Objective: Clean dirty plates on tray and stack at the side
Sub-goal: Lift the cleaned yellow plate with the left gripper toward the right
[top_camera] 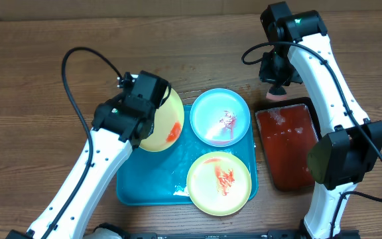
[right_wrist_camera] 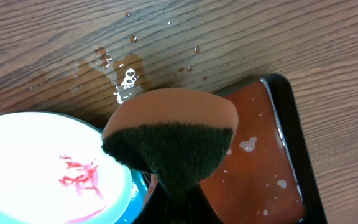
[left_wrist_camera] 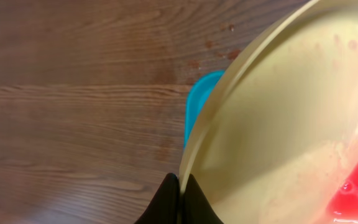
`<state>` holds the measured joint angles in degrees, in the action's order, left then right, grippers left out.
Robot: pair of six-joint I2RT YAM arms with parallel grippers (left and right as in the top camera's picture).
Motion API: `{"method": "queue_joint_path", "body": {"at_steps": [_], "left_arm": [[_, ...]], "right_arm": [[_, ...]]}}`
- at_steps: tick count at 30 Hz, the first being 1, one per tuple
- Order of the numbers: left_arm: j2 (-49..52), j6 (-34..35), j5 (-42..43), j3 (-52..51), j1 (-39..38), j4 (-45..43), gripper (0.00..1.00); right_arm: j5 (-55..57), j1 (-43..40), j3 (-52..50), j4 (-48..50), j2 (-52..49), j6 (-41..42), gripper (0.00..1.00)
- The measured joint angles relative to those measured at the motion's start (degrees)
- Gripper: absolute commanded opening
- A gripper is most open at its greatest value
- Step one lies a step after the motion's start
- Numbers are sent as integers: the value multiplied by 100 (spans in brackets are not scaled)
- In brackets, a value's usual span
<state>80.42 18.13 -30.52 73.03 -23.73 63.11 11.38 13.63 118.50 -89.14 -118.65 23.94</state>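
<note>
No writing I can read, no print on the tilted yellow plate (top_camera: 170, 126), the other two plates (top_camera: 219, 117), the turquoise tray (top_camera: 144, 189), the red tray (top_camera: 287, 149), the sponge (right_wrist_camera: 166, 124).

Bare wooden table (top_camera: 32, 99) left of large turquoise rectangular plastic tray (top_camera: 154, 182): wide open room. Strip beyond tray free, wet with droplets. Tray's near-left part bare. Left arm (top_camera: 91, 166) lay across tray's left edge. Tilted pale yellow round plastic plate (top_camera: 169, 123), pinched in left gripper (left_wrist_camera: 179, 199), blocked far-left corner. Pale blue-white round plate (top_camera: 219, 117) and second pale yellow plate (top_camera: 219, 183) filled right half. Right arm (top_camera: 330, 73) overhung small black-rimmed red tray (top_camera: 287, 149). Orange-and-green sponge (right_wrist_camera: 173, 140), clamped in right gripper (right_wrist_camera: 179, 205), hung over its far-left corner.
</note>
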Motion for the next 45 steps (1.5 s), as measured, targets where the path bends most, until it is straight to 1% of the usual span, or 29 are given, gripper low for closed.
{"method": "queue_joint_path", "body": {"at_steps": [9,14,22,28,33,41,45], "left_arm": [[192,0,-446,195,-479,188,4],[197,-2,-796,201,-546,348,4],[199,-37,-1716,201,-802,520,4],[234,-417,-2363,205,-1259,302,4],[575,-787,-2911,223,-1674,219,4],[1233,-935,-3517,223,-2070,221,4],[1373,-938,-3652,223,-2197,223,4]], "right_arm": [[-7,0,0,0,0,-7,4],[-11,2,0,0,0,-15,4],[-26,0,0,48,0,-24,4],[-44,0,0,46,0,-24,4],[-44,0,0,48,0,-24,4],[-44,0,0,44,0,-70,4],[-48,0,0,44,0,-85,4]]}}
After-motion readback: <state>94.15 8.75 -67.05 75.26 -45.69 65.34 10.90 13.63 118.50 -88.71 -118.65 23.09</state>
